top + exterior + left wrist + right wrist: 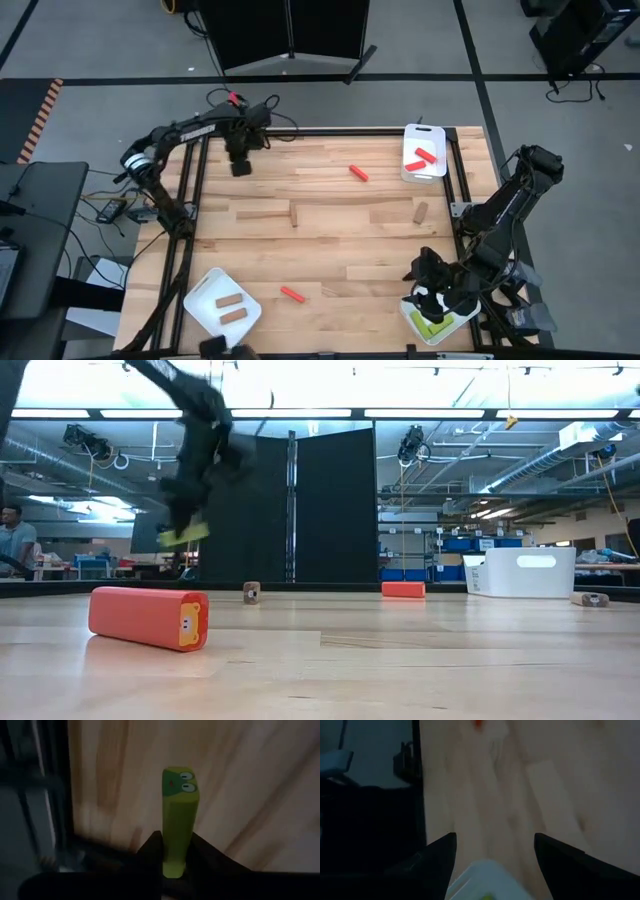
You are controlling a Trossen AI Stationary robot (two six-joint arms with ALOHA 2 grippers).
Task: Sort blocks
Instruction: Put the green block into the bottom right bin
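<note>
**Carefully now: the green block is going a long way**

The wooden table [330,250] is holding three white trays. The tray for green blocks [462,318] is sitting at the near right corner. The tray for red blocks [410,135] is sitting at the far right, and the tray for brown blocks [203,292] at the near left.

The left gripper [240,163] is hanging over the far left part of the table, well apart from the green tray. It is squeezing the green block [180,820] by one end, with most of the block sticking out.

The right gripper [428,275] is hovering just over the green tray with its fingers spread and nothing between them.

I am thinking two things could go wrong. The block could be tipping or slipping out on the long ride, because so little of it is being pinched. And the two arms could be bumping if both are reaching over that one tray.

A red block [357,173], another red block [292,294] and two brown blocks [420,211] are lying loose on the table, waiting.
</note>
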